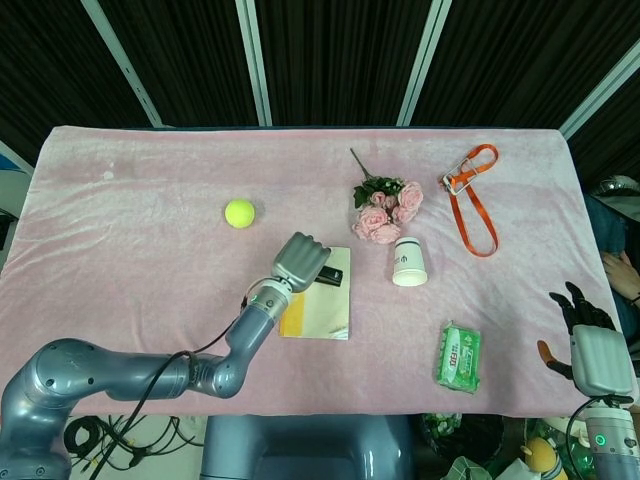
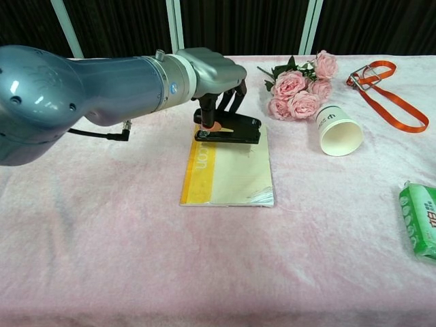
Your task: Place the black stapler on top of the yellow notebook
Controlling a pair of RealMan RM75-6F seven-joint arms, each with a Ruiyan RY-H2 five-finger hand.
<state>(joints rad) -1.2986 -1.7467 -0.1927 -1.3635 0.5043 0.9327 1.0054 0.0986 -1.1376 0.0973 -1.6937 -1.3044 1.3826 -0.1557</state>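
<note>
My left hand (image 1: 299, 261) (image 2: 216, 76) grips the black stapler (image 2: 228, 128) (image 1: 330, 277) from above, fingers curled round its rear end. The stapler hangs level over the far edge of the yellow notebook (image 2: 228, 167) (image 1: 322, 312), and I cannot tell whether it touches the cover. The notebook lies flat at the table's middle, its yellow spine strip to the left. My right hand (image 1: 590, 345) sits off the table's front right corner with its fingers spread, holding nothing.
A tennis ball (image 1: 239, 212) lies left of the notebook. Pink roses (image 2: 296, 87) and a tipped paper cup (image 2: 340, 131) sit just right of it. An orange lanyard (image 2: 385, 88) is at the far right and a green packet (image 2: 424, 219) at the near right.
</note>
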